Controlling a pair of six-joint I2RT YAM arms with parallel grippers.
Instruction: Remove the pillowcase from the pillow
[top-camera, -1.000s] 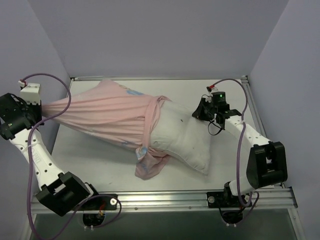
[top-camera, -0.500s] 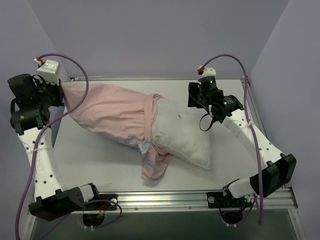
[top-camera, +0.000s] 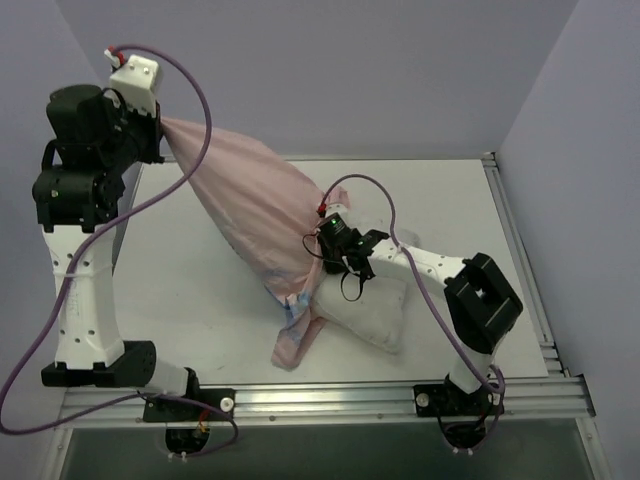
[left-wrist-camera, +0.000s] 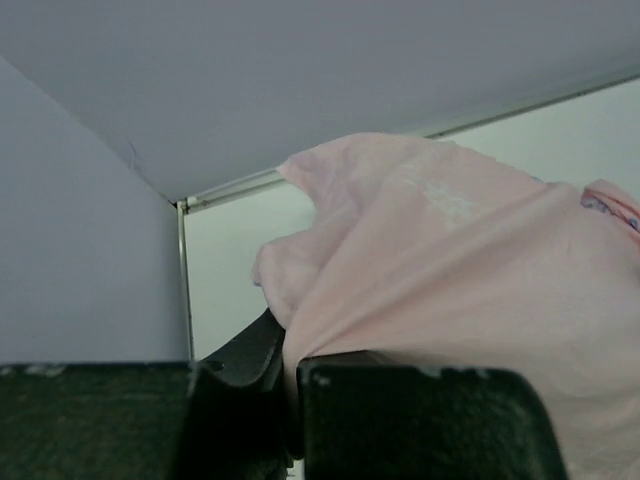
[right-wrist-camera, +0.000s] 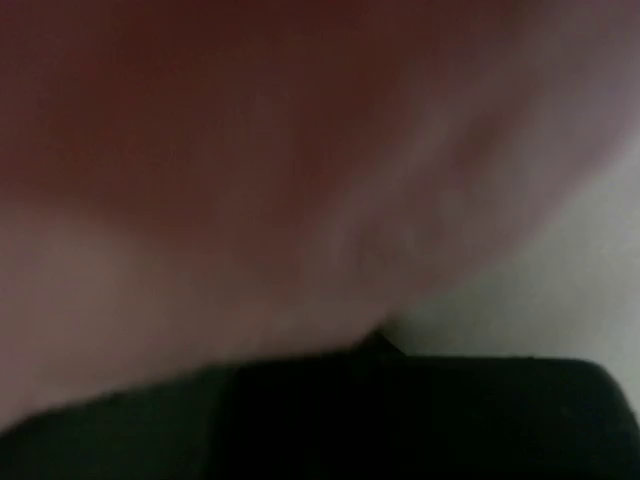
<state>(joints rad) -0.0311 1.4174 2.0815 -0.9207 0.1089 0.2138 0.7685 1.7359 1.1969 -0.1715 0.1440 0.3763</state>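
Pink side out, the pillowcase (top-camera: 255, 205) is strung up like a tent from the far-left corner down to the middle of the table (top-camera: 190, 280). A bit of blue print shows at its lower edge, and a loose flap lies on the table on the near side. Its low end is bunched around one end of the pillow (top-camera: 385, 310), which lies on the table with its white right half bare.

My left gripper (top-camera: 158, 140) is up high over the far-left corner, jaws clamped tight on the pillowcase's top end. From my left wrist I can see pink cloth squeezed between the black fingers (left-wrist-camera: 400, 420).

My right gripper (top-camera: 338, 250) is down where the cloth's edge meets the pillow, jaws closed. The right wrist view is just a pink and white blur, so I can't tell if it's pinching anything.
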